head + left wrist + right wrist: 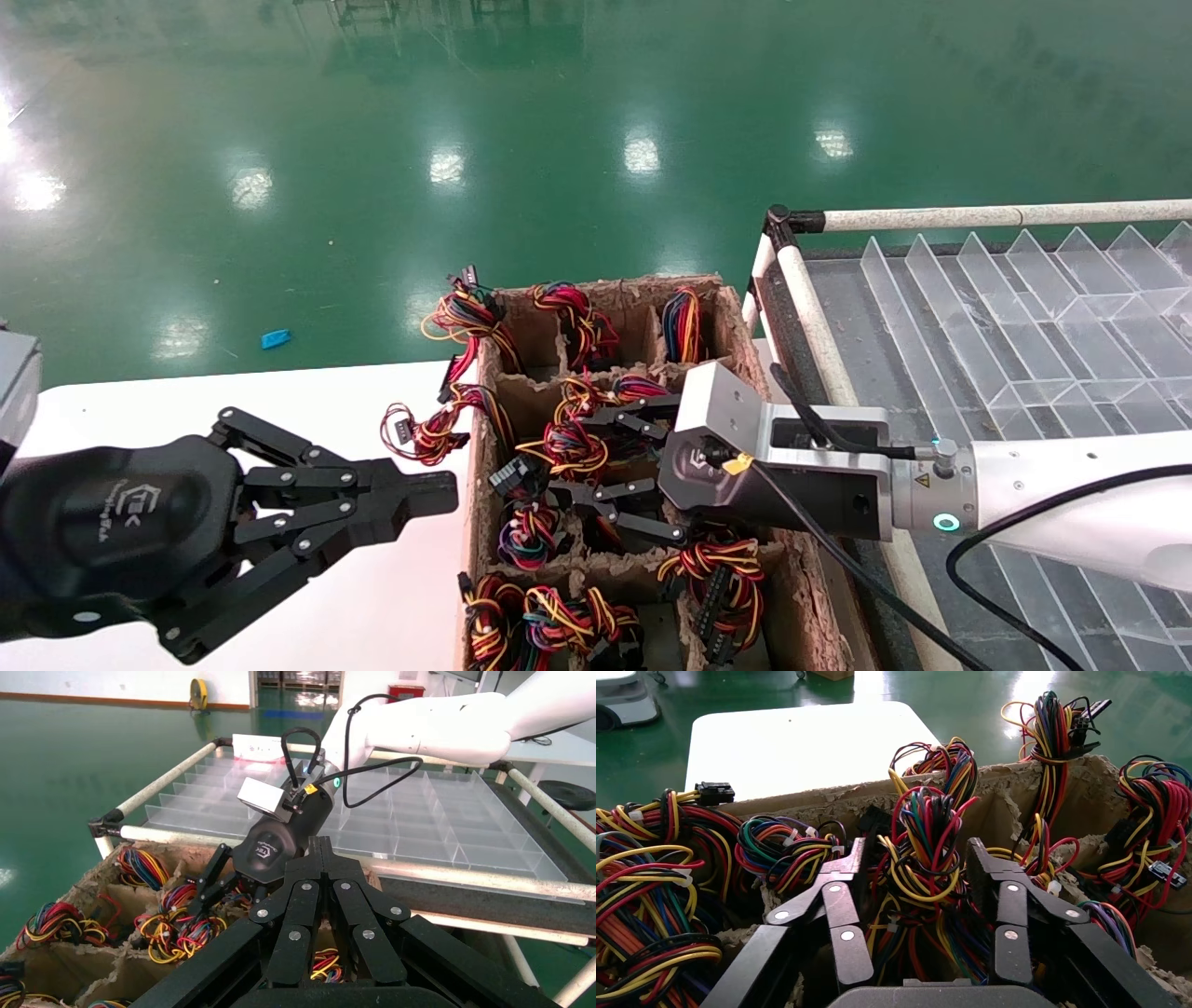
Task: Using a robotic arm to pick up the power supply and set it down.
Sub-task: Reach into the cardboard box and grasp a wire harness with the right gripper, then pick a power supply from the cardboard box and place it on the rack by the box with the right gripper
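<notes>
The right hand (582, 457) is about half open around a wire bundle (926, 846) in the cardboard box (484, 522). The left hand (438, 492), at nine o'clock of the box, is pressed together, holding nothing.

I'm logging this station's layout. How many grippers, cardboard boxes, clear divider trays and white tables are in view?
Grippers: 2 (left gripper over the table, right gripper in the box)
Cardboard box: 1
Clear divider tray: 1
White table: 1
Total: 5
</notes>
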